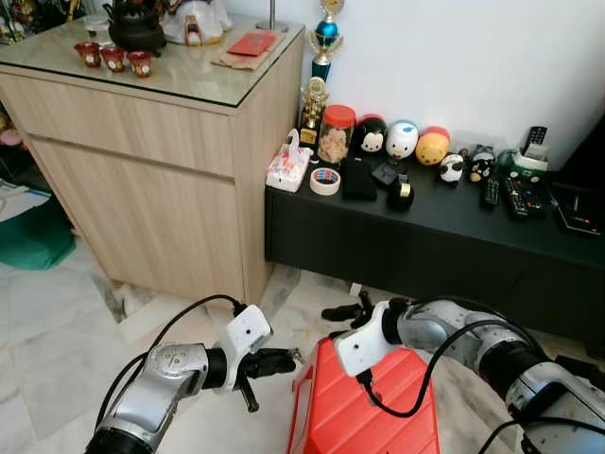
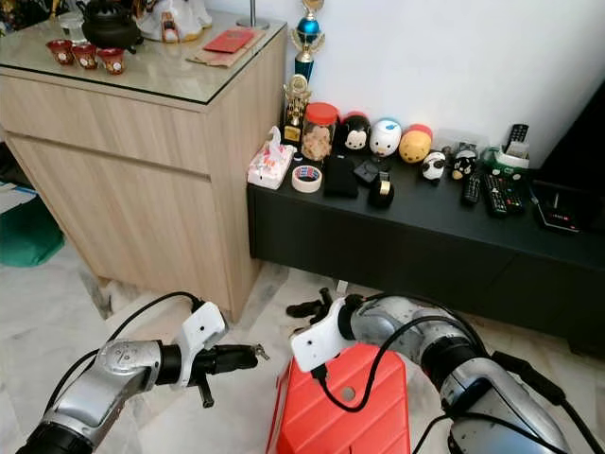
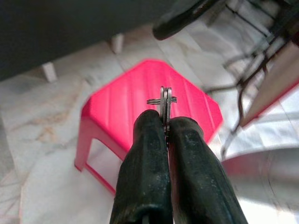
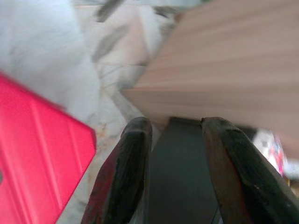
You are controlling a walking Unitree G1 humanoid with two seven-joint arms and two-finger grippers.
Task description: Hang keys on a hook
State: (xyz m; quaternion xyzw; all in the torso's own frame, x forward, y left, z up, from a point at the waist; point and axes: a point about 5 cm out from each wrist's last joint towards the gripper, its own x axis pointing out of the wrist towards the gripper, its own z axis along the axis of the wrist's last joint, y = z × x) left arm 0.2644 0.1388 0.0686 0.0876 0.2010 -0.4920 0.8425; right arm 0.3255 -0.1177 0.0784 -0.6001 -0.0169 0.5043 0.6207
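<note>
Pinching keys thinly at tips, left end effector risks slip w/ jolt; right end effector wide, empty.

A home living room — wooden cabinet, low black console holding remotes.

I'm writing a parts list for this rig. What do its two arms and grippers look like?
Both arms are rounded silver metal segments with black joint rings and loose black cables looping along them. Each wrist ends in a white angular housing. The left gripper and right gripper each have two long, rounded black fingers with a slightly worn, matte surface. No markings can be made out.
</note>
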